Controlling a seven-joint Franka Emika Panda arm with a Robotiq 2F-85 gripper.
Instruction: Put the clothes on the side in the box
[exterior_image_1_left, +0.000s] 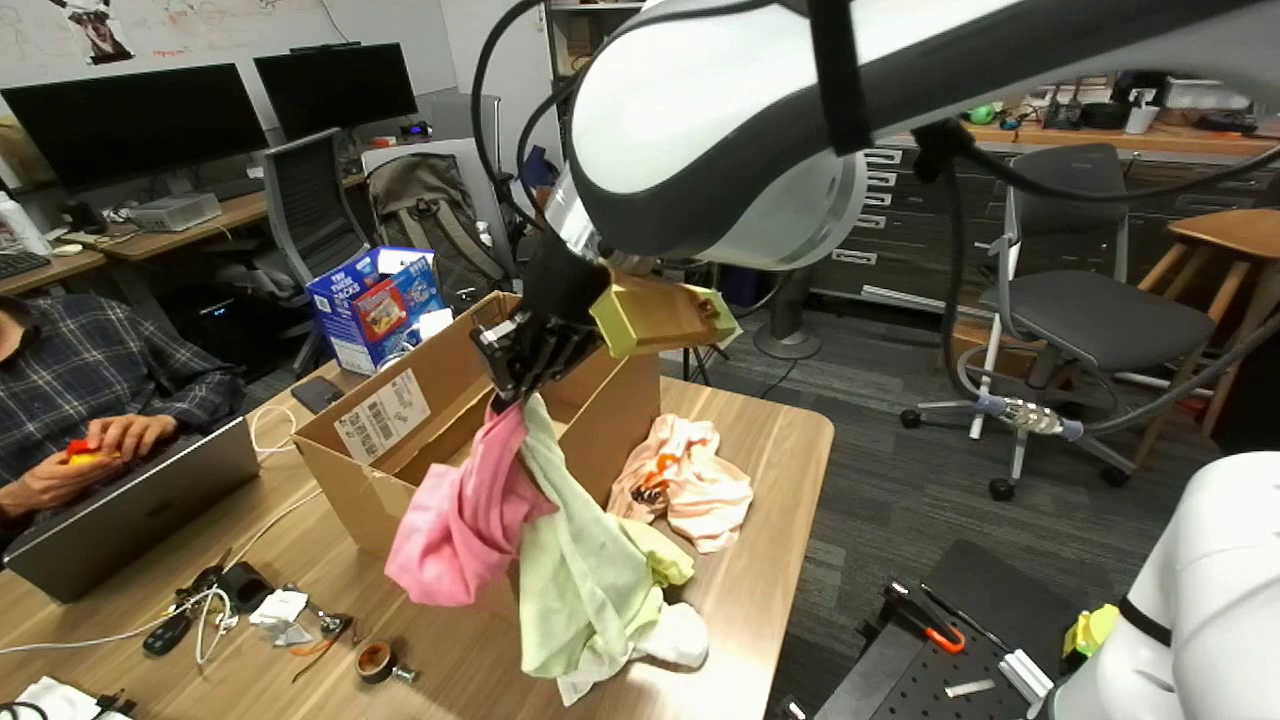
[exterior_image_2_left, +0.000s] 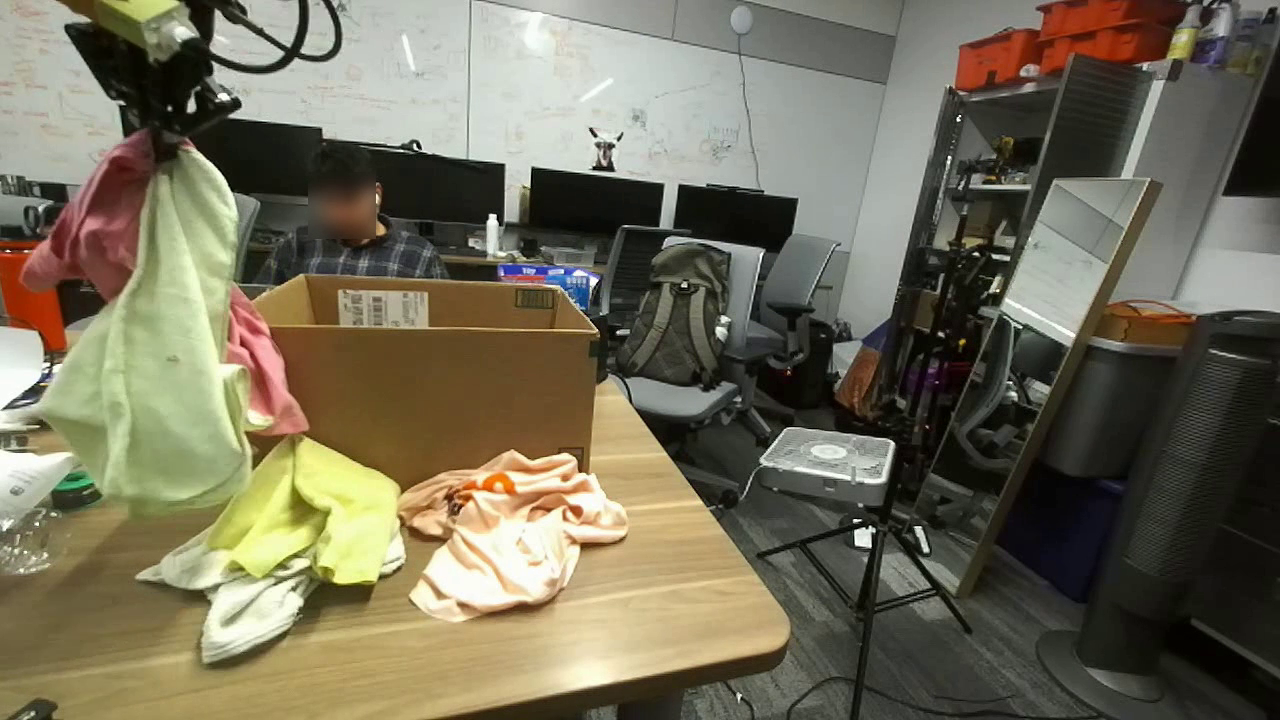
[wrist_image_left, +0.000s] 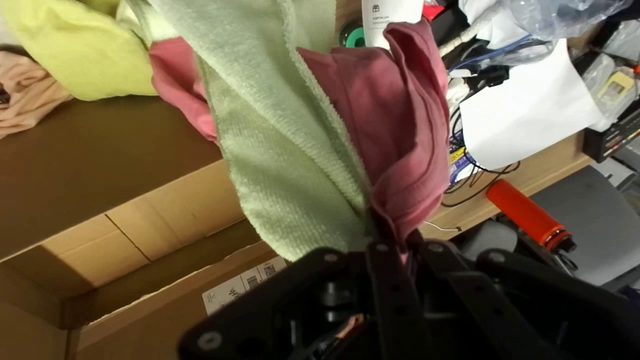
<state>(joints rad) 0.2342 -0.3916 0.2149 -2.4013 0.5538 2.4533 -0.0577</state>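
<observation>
1. Gripper (wrist_image_left: 406, 248): it is pinching the pink cloth (exterior_image_1_left: 465, 520) and the green cloth (exterior_image_1_left: 575, 570) together at its tips.
2. Load: both cloths are hanging directly below the gripper, bunching at the grip and spreading loosely lower down. Pickup is appearing complete for these two; transfer and release are awaiting execution.
3. Box (exterior_image_2_left: 450, 385): it is standing below and just to one side of the gripper. In both exterior views the load is draping outside the walls, so it is presumably needing a shift over the opening. No cloth is showing in the visible part of the interior; part of the floor is hiding from view.
4. Yellow cloth (exterior_image_2_left: 325, 515): it is lying on the table (exterior_image_2_left: 640, 610) below the gripper, outside the box, partly covering a white cloth (exterior_image_2_left: 260, 610). Both are awaiting pickup.
5. Peach cloth (exterior_image_2_left: 510, 550): it is lying lower than the gripper and farther out than the yellow cloth, alongside the box, also awaiting pickup. Overall, the task is apparently standing at an early stage.
</observation>
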